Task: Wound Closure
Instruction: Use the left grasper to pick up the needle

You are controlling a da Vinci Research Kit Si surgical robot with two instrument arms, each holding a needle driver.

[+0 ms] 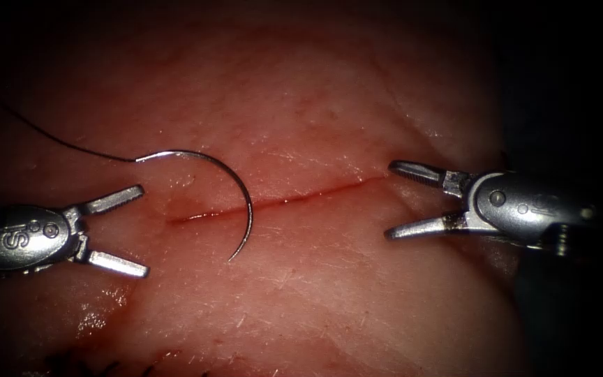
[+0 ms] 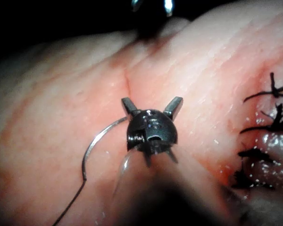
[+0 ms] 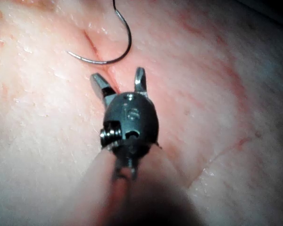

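Needle (image 1: 235, 183) loose on tissue (image 1: 329, 293)

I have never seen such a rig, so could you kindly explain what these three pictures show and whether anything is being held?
This is a surgical practice robot with two thin arms, working on pork belly, the tissue. The endoscope view looks from above; the other two come from cameras near each arm's wrist. The left tool and the right tool both have open fingers and hold nothing. The curved needle lies free on the tissue, across the left part of the cut. Its dark thread trails away leftward. The left wrist view also shows dark stitches.
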